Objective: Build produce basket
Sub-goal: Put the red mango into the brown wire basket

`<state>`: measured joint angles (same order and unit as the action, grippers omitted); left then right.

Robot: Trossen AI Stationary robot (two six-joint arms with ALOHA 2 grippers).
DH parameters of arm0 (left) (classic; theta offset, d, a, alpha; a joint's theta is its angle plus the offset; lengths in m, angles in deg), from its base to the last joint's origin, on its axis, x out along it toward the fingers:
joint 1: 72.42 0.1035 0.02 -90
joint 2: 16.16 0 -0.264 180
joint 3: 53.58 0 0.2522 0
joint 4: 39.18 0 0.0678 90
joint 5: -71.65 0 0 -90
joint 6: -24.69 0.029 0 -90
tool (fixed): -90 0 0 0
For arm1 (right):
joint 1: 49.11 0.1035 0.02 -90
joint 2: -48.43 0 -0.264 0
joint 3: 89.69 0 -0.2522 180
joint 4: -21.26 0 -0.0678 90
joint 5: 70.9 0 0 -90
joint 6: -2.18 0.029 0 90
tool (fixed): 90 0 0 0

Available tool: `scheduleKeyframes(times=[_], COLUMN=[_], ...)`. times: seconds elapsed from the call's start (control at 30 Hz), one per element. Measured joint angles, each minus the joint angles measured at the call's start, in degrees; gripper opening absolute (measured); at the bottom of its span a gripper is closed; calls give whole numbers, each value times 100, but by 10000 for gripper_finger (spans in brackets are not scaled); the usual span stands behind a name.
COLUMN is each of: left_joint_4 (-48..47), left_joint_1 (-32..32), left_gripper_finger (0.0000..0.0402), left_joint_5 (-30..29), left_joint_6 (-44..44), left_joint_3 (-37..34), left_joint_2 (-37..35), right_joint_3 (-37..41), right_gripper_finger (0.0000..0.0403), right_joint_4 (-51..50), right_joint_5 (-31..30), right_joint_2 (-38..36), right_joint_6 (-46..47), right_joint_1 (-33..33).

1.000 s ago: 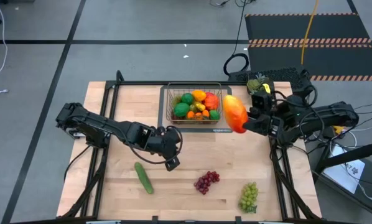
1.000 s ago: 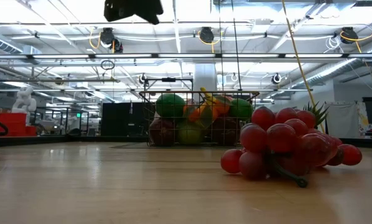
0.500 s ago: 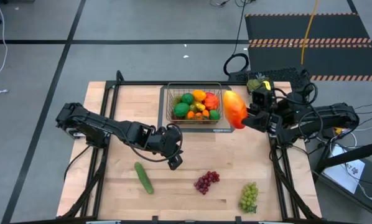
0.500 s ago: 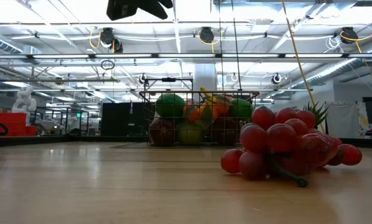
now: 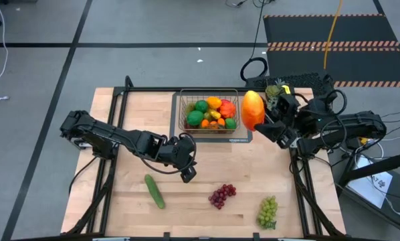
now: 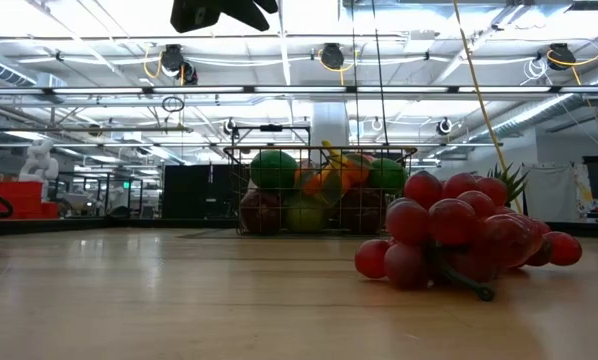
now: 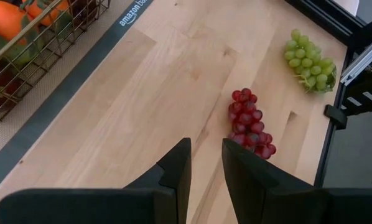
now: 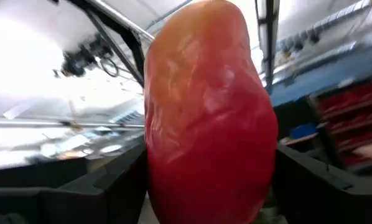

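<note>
high view: right gripper [image 5: 265,125] clamps the mango [image 5: 252,110] just right of the basket [image 5: 184,124]; left gripper [image 5: 186,174], fingers slightly apart and empty, hangs near the cucumber [image 5: 154,191].

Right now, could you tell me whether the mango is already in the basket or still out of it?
Out. The right gripper holds the mango beside the basket, outside its right wall; the right wrist view shows it clamped between the fingers.

The right gripper [image 5: 265,127] holds the mango [image 5: 252,110] just beside the basket [image 5: 209,112], which is heaped with fruit. Ahead of the left gripper [image 5: 186,173] lies bare table [image 5: 120,194], with red grapes [image 5: 221,195] near and cucumber [image 5: 154,191] to its side.
</note>
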<state>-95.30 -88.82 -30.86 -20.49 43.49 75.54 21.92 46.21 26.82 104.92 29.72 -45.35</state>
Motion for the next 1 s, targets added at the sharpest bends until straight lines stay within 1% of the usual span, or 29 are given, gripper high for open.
scheduleKeyframes(times=[0.17,0.27,0.5,0.83,0.9,1.0], left_joint_4=[-1,-3,-6,-4,-1,1], left_joint_1=[0,6,88,133,133,133], left_gripper_finger=[90,90,90,90,90,90], left_joint_5=[-3,-11,-13,-13,-11,-7], left_joint_6=[-1,-1,-111,-692,-841,-1078], left_joint_3=[0,0,0,0,0,0], left_joint_2=[0,0,0,0,0,0], right_joint_3=[0,0,0,0,0,0], right_gripper_finger=[286,286,286,286,286,286], right_joint_4=[-44,-47,-105,-232,-229,-232], right_joint_5=[-281,-571,-1881,-4264,-4491,-4535], right_joint_2=[0,-2,-4,-4,-4,-4], right_joint_6=[-1339,-2088,-3920,-5298,-5543,-5853], right_joint_1=[1,1,1,12,11,-16])
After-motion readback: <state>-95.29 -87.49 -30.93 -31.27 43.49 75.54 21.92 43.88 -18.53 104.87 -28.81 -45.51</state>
